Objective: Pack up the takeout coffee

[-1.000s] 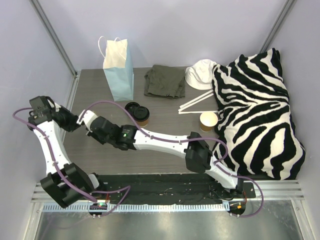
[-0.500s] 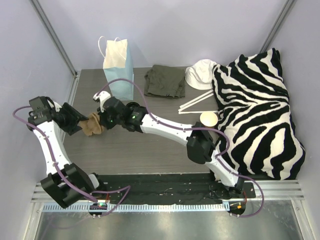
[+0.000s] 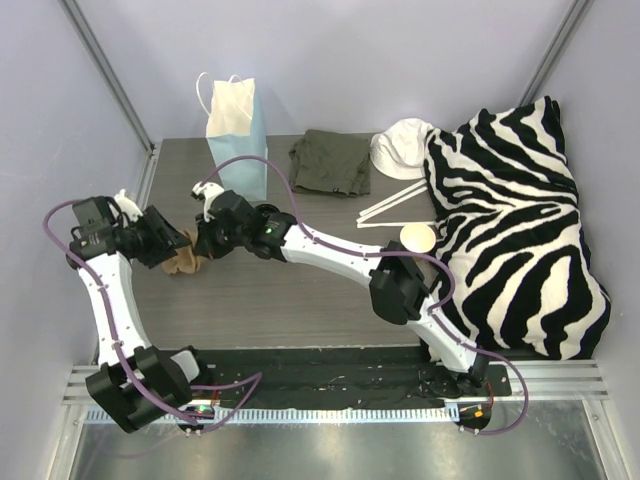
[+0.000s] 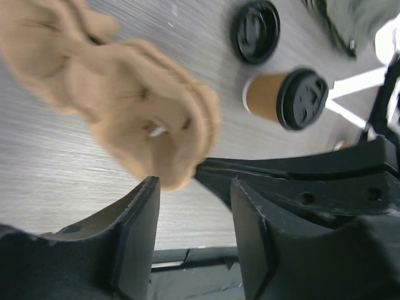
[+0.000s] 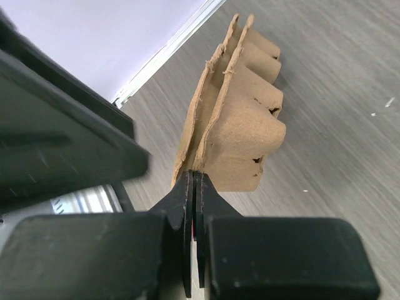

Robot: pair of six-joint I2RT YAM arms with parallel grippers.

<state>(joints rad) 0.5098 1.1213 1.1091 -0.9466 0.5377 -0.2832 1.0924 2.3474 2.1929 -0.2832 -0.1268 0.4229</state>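
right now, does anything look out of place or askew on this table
Yes. The pulp cup carrier is pinched by one edge in the right tool and is tipped on its side instead of lying flat. A spare black lid lies loose beside the lidded coffee cup.

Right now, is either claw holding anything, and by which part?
The right claw pinches the pulp cup carrier by its thin edge. The left claw is open near it, holding nothing.
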